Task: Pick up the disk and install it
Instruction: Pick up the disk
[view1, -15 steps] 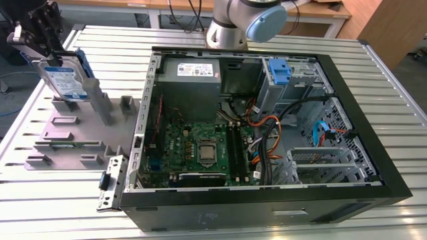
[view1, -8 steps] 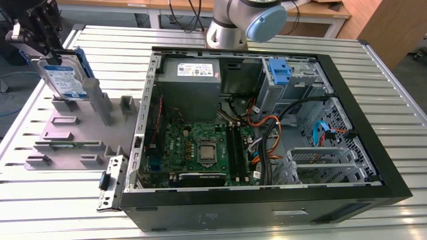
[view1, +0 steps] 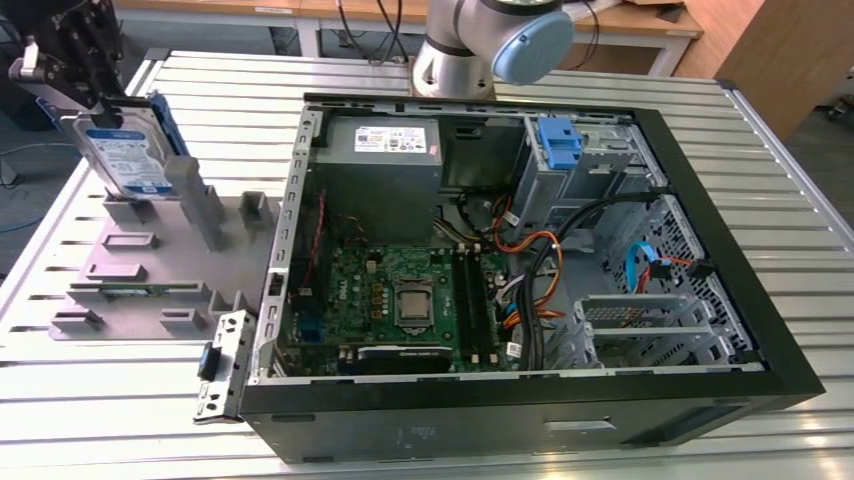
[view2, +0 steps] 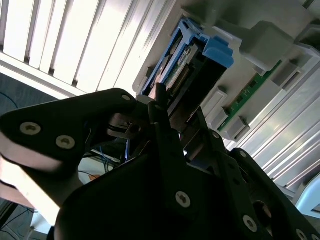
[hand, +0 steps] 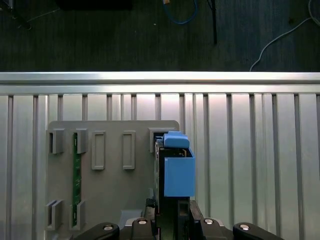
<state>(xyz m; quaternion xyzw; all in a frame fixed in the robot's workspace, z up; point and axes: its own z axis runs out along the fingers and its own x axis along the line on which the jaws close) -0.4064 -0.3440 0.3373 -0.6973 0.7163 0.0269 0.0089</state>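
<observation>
- Disk (view1: 130, 152) stands upright at ten o'clock of the open computer case (view1: 534, 400) in the exterior view.
- Fingers (view2: 161, 120) clamp its top edge.
- Its lower end is at the grey rack (view1: 147, 290) on the surface (view1: 120, 420); contact unclear.

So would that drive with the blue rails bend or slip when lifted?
The disk looks like a rigid metal slab, so it probably won't flex. Its faces seem smooth, so it might slip; the gripper pinches it at its upper edge. Standing on a thin edge over the grey holder, it would likely tip if let go.
</observation>
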